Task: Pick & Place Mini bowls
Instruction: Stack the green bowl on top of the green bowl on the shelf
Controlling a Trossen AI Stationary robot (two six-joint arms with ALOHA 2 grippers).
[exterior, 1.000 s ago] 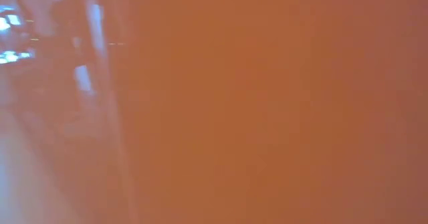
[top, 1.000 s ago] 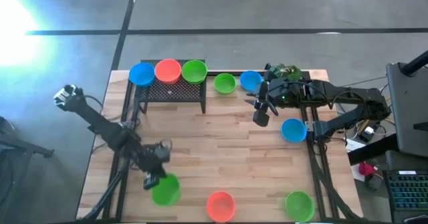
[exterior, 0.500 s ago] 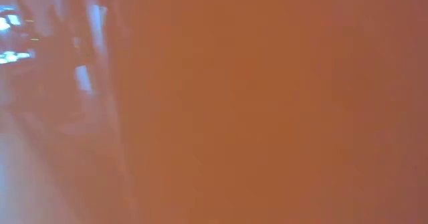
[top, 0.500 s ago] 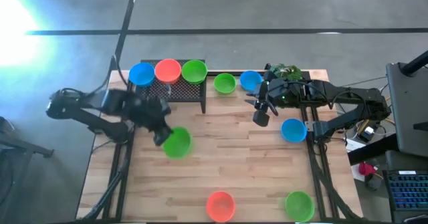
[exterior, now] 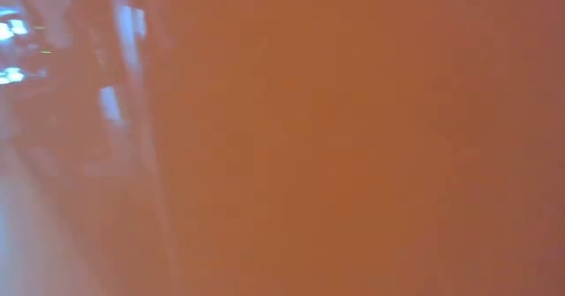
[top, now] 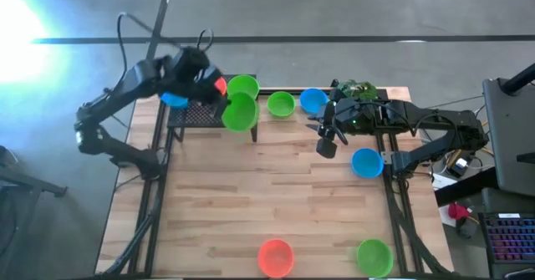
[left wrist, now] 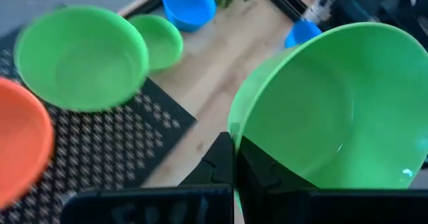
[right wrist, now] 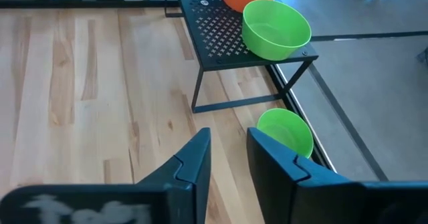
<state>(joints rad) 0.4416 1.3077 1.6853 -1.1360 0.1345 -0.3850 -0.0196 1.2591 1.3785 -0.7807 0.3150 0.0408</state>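
Note:
In the high view my left gripper [top: 224,104] is over the near right corner of the black mesh stand [top: 205,113], shut on a green mini bowl [top: 240,114]. On the stand sit a blue bowl [top: 175,99], an orange-red bowl [top: 220,85] half hidden by my arm, and a green bowl [top: 243,85]. The left wrist view shows the held bowl [left wrist: 334,110] large, beside the stand's green bowl [left wrist: 80,57]. My right gripper [top: 326,140] hangs open over the table's far right part, holding nothing; its wrist view [right wrist: 229,150] looks at the stand. My left gripper holds the green bowl by its rim [left wrist: 238,132], pinched between the two fingers, with the fingers [left wrist: 221,162] coming at the side of the bowl nearest the wrist. The bowl is lifted clear and tilted, its opening turned toward the wrist camera.
Loose on the table: a green bowl [top: 281,104] and a blue bowl [top: 313,100] at the far edge, a blue bowl [top: 367,162] at right, an orange-red bowl [top: 275,257] and a green bowl [top: 374,256] at the near edge. A plant sprig [top: 355,88] lies far right. An orange-red blur [exterior: 353,137] fills the low view.
My left gripper has carried the green bowl from the table's near left part, up and toward the far edge, to the mesh stand's near right corner. The bowl, which was low by the near edge, is now lifted clear beside the stand's green bowl.

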